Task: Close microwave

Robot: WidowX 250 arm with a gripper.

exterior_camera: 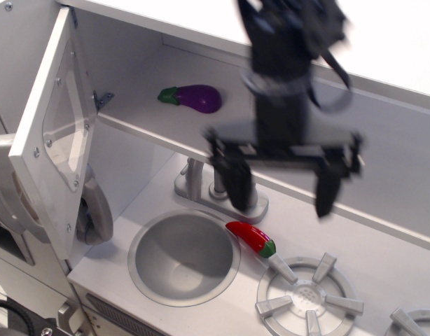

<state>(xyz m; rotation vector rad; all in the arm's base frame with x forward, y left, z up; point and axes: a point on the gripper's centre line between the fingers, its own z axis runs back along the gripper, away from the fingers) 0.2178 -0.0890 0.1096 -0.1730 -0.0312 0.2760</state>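
View — observation.image: one camera looks down at a white toy kitchen from the front.

Microwave (159, 105): a white box compartment at 11 o'clock in the frame, standing open.

Microwave door (57, 140): swung wide toward 9 o'clock, its clear window facing the camera at a slant; a curved grey handle (6, 189) shows behind its outer edge.

Eggplant (194, 98): a purple toy with a green cap, lying on its side on the microwave floor.

Gripper (281, 185): black and motion-blurred, hanging near the centre of the frame in front of the microwave's lower edge — its two fingers are spread wide apart and grasp nothing.

Faucet (218, 185): grey, at the back of the counter, partly hidden behind the left finger.

Sink (183, 255): a round grey basin at 7 o'clock.

Chili pepper (251, 238): red with a green stem, lying on the counter at the sink's 2 o'clock rim.

Burner (306, 297): a grey spoked ring at 5 o'clock, just beside the pepper's stem.
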